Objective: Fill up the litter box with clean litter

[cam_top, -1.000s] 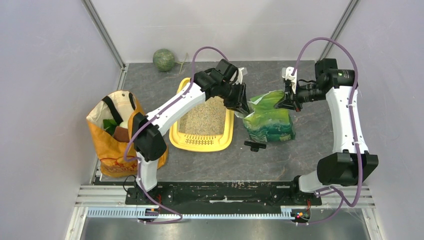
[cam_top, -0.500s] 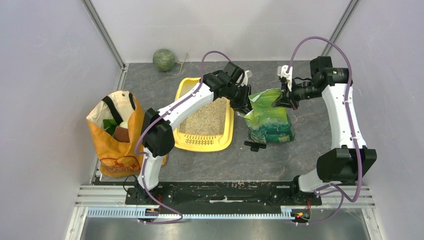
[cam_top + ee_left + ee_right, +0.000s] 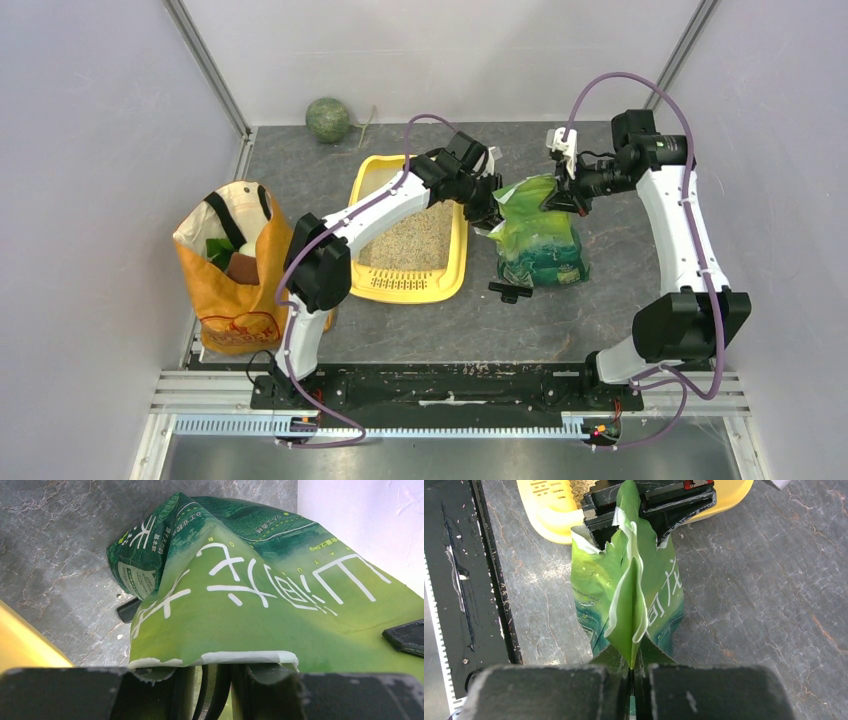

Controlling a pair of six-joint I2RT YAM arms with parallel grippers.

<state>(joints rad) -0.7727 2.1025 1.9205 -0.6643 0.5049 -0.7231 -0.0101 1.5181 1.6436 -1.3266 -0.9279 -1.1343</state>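
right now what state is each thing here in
litter box, lying flat, partly filled
litter, spread inside the box
green bag, top torn open, pinched by both claws, beside the box
left claw, shut on the bag's top edge
right claw, shut on the opposite top edge
orange bag, upright, open, things inside

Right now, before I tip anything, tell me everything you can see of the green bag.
The green bag is glossy plastic film, lime at the top shading to dark teal at the base, printed with large white characters. Its top is torn open, with a ragged white-edged mouth. Its base rests, crumpled, on the grey table, right of the litter box. The left gripper and right gripper each pinch an opposite end of the mouth.
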